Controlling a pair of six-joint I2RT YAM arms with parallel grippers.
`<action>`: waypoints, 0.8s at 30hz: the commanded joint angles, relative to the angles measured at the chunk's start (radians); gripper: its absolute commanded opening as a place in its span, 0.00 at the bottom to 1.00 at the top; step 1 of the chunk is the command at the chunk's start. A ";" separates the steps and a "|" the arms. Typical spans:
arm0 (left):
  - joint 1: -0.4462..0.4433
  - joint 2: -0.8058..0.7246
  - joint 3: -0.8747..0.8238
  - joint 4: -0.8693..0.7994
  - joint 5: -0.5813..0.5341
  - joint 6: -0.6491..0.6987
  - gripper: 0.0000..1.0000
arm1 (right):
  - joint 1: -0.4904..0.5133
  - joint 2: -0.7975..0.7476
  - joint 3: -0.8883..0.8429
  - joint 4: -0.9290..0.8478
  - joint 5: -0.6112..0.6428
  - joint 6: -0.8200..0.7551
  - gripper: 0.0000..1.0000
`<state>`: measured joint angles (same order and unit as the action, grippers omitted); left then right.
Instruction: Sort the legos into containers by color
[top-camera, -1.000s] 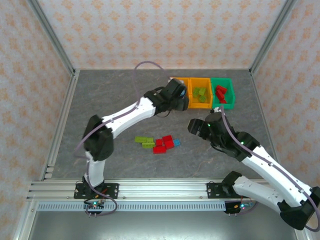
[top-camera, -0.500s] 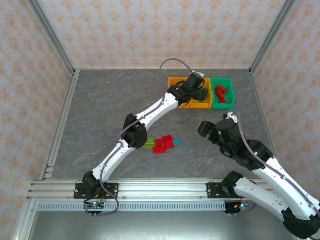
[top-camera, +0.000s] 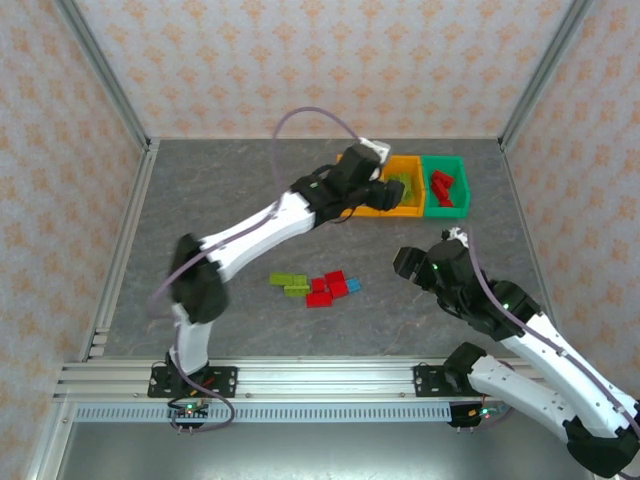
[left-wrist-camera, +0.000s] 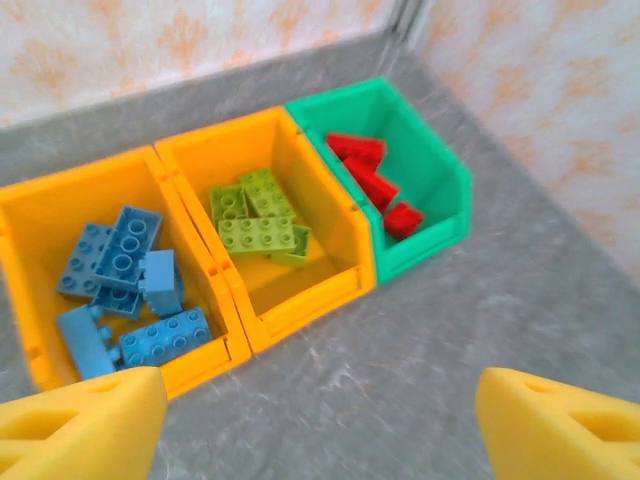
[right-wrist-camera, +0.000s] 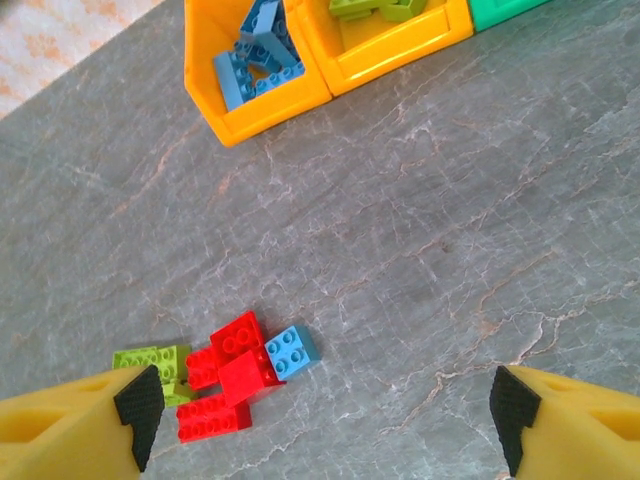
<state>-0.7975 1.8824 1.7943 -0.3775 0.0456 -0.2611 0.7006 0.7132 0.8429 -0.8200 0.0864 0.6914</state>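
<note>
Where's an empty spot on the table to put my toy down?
Far left, the table is bare between the side rail and the left arm. More bare table lies between the loose legos and the bins. Crowded: inside the bins and around those legos.

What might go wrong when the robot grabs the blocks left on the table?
The blue brick lies against the red bricks, so the open right gripper might pinch both colors or scatter them. The bins share walls, so a brick dropped near a divider may land in the wrong bin.
</note>
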 joint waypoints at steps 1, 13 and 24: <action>-0.030 -0.315 -0.293 0.173 -0.066 0.007 0.81 | 0.005 0.070 0.007 0.059 -0.096 -0.094 0.87; -0.080 -1.056 -0.750 -0.333 -0.251 0.431 0.85 | 0.101 0.686 0.232 0.140 -0.252 -0.312 0.87; -0.081 -1.130 -0.968 -0.326 -0.085 0.713 1.00 | 0.103 1.036 0.390 0.147 -0.288 -0.413 0.83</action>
<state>-0.8768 0.7376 0.8394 -0.6720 -0.0860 0.3588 0.7998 1.7214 1.2045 -0.6609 -0.1974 0.3134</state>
